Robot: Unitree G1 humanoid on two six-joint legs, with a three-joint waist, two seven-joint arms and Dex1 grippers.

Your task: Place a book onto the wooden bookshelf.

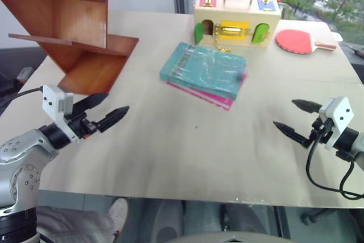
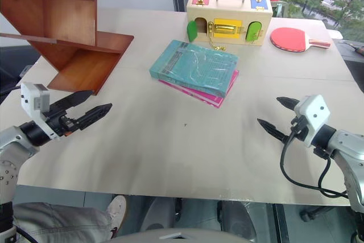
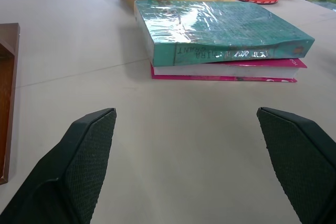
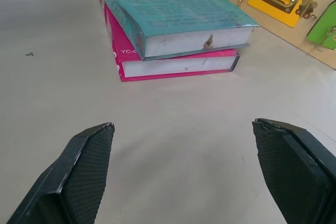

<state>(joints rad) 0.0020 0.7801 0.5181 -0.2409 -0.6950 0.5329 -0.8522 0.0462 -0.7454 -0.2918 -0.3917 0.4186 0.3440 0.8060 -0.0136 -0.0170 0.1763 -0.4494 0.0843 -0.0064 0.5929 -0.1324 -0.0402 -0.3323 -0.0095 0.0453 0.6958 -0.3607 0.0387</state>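
The teal-green book [image 1: 205, 70] lies flat on a thinner pink book [image 1: 217, 98] in the middle of the pale table [image 1: 187, 157]; both wrist views show the stack [image 3: 220, 30] [image 4: 173, 11] ahead of the fingers. The reddish-brown wooden bookshelf [image 1: 68, 32] stands at the table's far left corner. My left gripper [image 1: 108, 109] hovers open near the table's left edge, just in front of the bookshelf, its tips aimed toward the books. My right gripper [image 1: 293, 118] hangs open at the right side, also aimed at the stack. Neither touches anything.
A pale wooden box [image 1: 236, 21] with coloured doors stands behind the books at the far edge. A red table-tennis paddle [image 1: 296, 41] lies to its right. A person's leg and shoe [image 1: 116, 214] show below the table's near edge.
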